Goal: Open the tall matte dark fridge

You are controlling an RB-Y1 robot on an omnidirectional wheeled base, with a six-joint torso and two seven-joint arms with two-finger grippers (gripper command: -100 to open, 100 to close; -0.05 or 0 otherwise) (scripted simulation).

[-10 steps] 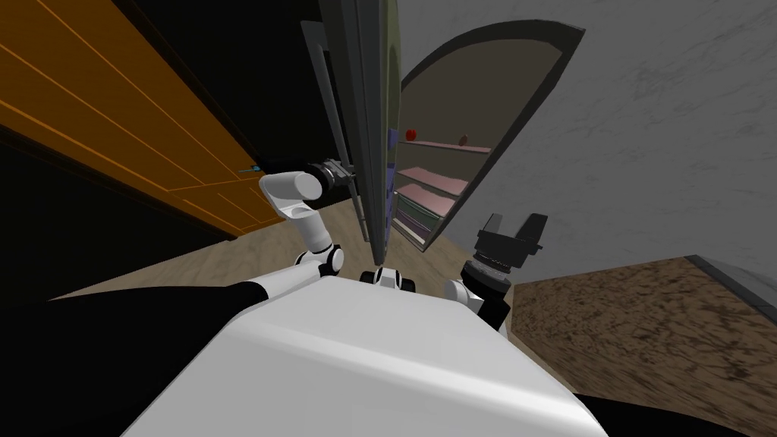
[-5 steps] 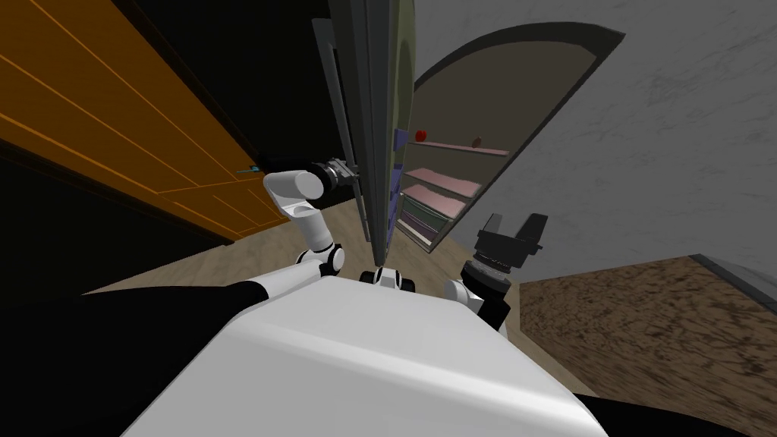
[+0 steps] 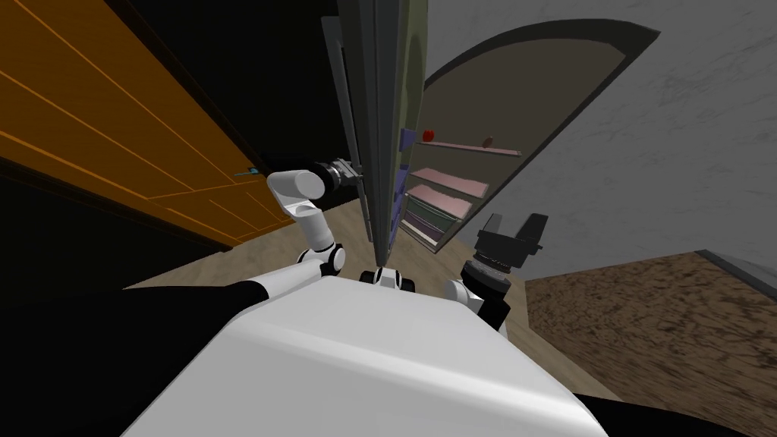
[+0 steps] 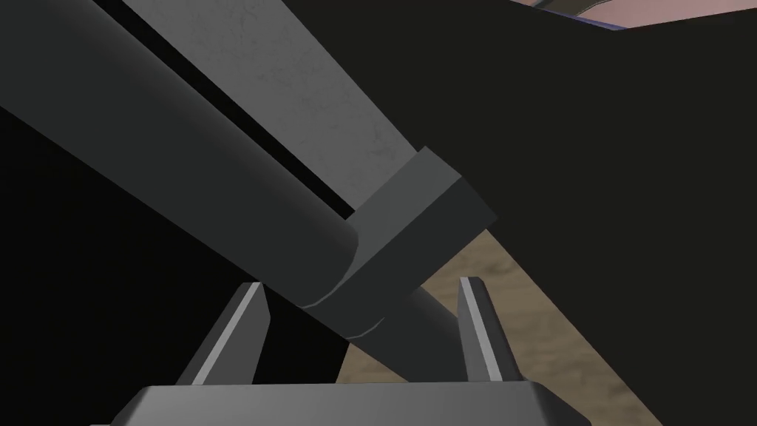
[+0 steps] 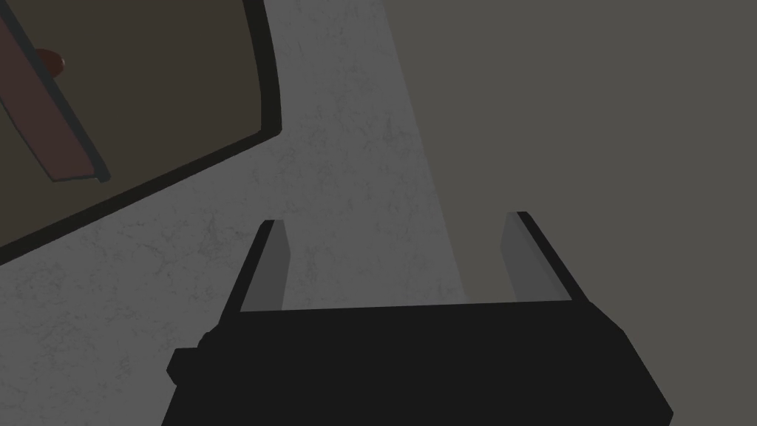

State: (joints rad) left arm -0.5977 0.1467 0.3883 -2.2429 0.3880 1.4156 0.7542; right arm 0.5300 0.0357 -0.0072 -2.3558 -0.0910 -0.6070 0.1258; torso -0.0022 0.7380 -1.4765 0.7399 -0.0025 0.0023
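fridge door open, left gripper at handle

one tall matte dark fridge [image 3: 516, 83] dead ahead, its single door [image 3: 372, 114] swung edge-on toward me. left gripper [image 4: 364, 282] spread wide, straddling the round dark bar handle [image 4: 185, 170] beside its one blocky bracket [image 4: 418, 222], not pinching. right gripper [image 5: 395, 259] wide, empty. inside: three flat pinkish shelves [image 3: 448, 182], one red round item [image 3: 428, 135], one brown item [image 3: 489, 141].

The door [image 3: 377, 114] is cut off by the top edge in the head view and hides the left ends of the shelves [image 3: 448, 182]. Its handle [image 4: 185, 170] runs out of the left wrist view. A red thing [image 3: 428, 136] and a brown thing [image 3: 489, 141] on the top shelf are too small to name.
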